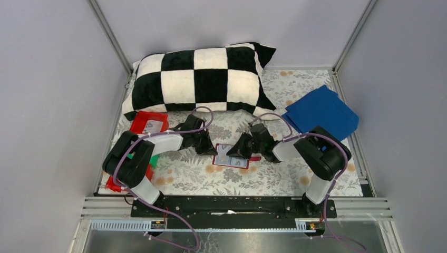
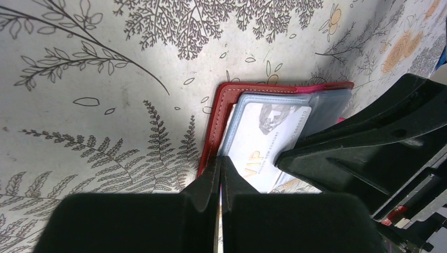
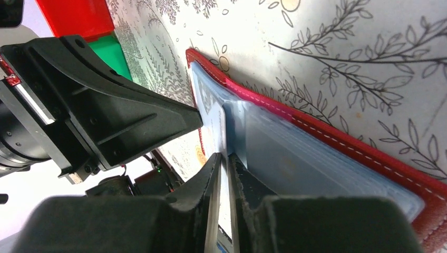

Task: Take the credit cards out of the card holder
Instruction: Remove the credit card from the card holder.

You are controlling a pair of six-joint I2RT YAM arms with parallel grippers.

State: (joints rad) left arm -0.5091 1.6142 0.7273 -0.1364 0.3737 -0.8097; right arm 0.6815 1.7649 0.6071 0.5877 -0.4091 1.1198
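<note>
my left gripper [image 2: 220, 162] is pinched almost together, only a hairline slit showing, over the near edge of the card holder [image 2: 215, 113]. the pale card [image 2: 263, 132] marked vip runs in under those tips. i cannot tell whether they bite the card alone or its clear sleeve with it. my right gripper [image 3: 224, 161] is likewise closed tight, on a thin blue-grey sleeve leaf of the holder. the holder lies open and flat on the floral table [image 2: 95, 110], right between my two sets of tips.

the risks, as i judge them:
- if my left pinch has sleeve as well as card, a pull will drag the whole holder and the card stays put.
- my tips stand nearly nose to nose, so a careless draw could knock one gripper into the other.
- the card could bow and spring free.

the holder's long axis runs from my left tips across to my right ones, with its strap tab [image 1: 255, 158] poking out beyond the right tips. the card lies lengthwise away from my left tips, towards the holder's far edge.
</note>
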